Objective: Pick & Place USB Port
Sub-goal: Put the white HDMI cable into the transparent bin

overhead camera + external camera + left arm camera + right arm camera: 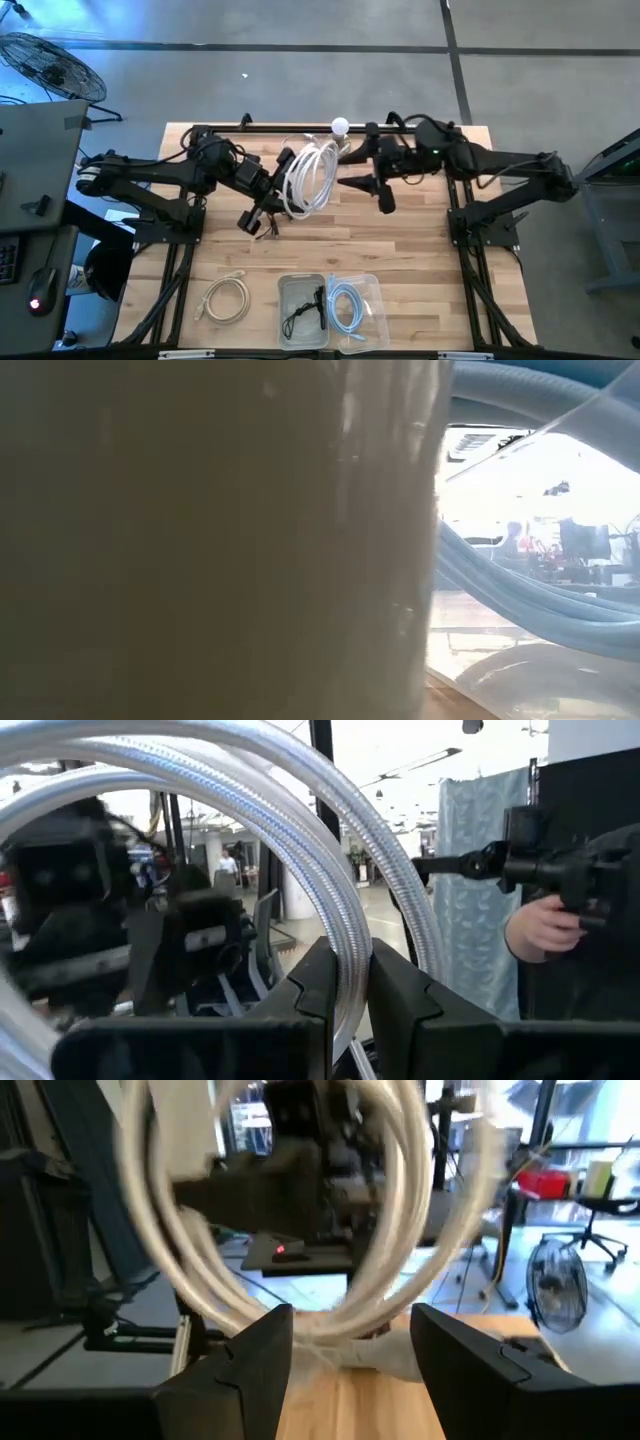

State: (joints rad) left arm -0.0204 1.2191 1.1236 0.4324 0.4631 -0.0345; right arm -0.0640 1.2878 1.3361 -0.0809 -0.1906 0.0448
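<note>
A robotics lab or workshop: a pale wooden butcher-block tabletop (pixel 400 250) stands on a bare grey concrete floor (pixel 300 80), near a round black floor fan (pixel 50 65), rolling office chair (pixel 605 1215) and dark desk with a mouse (pixel 38 290).

White cable coil (pixel 312 176) fills gap between arms; front table (pixel 420 255) strip open beside bins (pixel 330 303).

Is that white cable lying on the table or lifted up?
Lifted: the left gripper is shut on the coiled white cable, holding it up.
</note>
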